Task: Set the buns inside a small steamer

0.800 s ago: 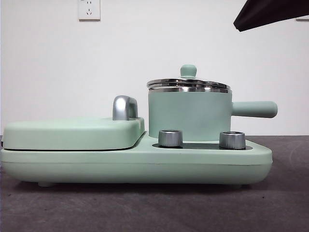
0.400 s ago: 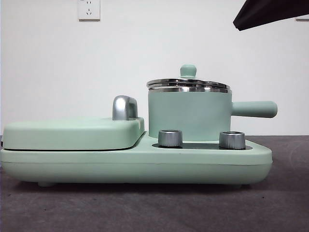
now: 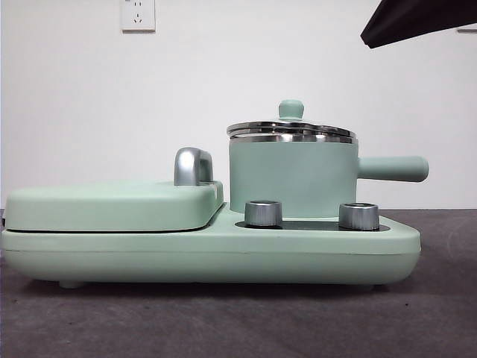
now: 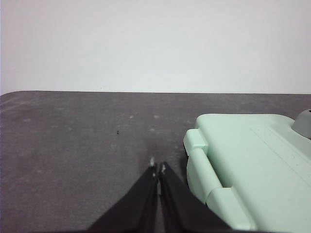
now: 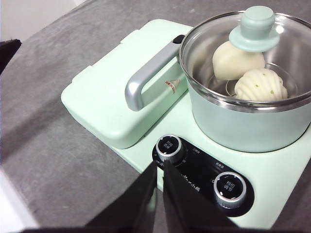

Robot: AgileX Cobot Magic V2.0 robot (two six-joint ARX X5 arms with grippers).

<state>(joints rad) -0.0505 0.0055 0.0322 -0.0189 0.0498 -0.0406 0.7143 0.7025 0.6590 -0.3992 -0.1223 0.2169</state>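
White wall behind, with a socket (image 3: pixel 138 14) high up, and a dark grey desk (image 3: pixel 223 321) in front of it. On the desk stands a mint-green cooking unit (image 3: pixel 209 250) with two steel dials (image 5: pixel 169 148) along its front panel. Its flat griddle lid (image 3: pixel 112 205) with a chrome handle (image 5: pixel 148 75) covers one half; on the other half sits the small steamer (image 3: pixel 292 179), its straight handle (image 3: pixel 391 168) pointing out sideways. A glass lid (image 5: pixel 228 53) with a green knob (image 5: pixel 255 26) rests on the steel rim.

Through that glass I can see both buns inside the steamer: the smooth off-white bun (image 5: pixel 235 60) and the ridged cream bun (image 5: pixel 260 85), lying just beside each other, possibly touching, though the knob hides part of the gap.

Neither arm holds anything. Right hand (image 5: pixel 160 165) hovers above the front panel near one dial, its two black jaws pressed together and empty. Left hand (image 4: pixel 157 169) is over bare desk beside the outer end of the griddle lid, jaws likewise closed on nothing. From the front, only a black tip (image 3: pixel 417 21) shows at an upper corner.
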